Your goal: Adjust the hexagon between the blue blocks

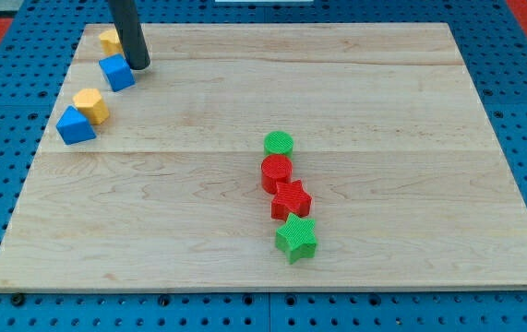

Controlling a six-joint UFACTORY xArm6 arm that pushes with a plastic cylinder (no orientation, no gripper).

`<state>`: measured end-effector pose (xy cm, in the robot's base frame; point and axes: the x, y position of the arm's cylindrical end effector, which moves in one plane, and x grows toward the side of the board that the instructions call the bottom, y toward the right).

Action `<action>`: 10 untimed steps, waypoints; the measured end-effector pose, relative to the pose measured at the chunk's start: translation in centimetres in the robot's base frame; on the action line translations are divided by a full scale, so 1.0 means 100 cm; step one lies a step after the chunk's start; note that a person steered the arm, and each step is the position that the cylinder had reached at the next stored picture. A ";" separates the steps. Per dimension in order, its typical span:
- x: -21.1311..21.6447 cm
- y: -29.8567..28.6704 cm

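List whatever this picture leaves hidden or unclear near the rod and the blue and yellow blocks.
- Camera view: the rod hides part of the upper yellow block, so its shape is unclear.
- Whether my tip touches the upper blue block cannot be told; they sit very close.
- The rod's upper part is cut off by the view's top edge.

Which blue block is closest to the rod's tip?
The upper blue block, right beside my tip; the other blue block sits farther down the board's left edge.

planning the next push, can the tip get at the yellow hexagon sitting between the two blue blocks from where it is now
Probably yes. My tip sits just right of the upper blue block, and the yellow hexagon lies below-left, touching the lower blue block. Its right side faces bare board, so that approach looks free.
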<state>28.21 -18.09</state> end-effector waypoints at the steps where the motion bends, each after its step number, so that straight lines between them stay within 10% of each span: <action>1: 0.002 -0.025; 6: 0.007 -0.123; 10: 0.029 -0.066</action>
<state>31.15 -24.73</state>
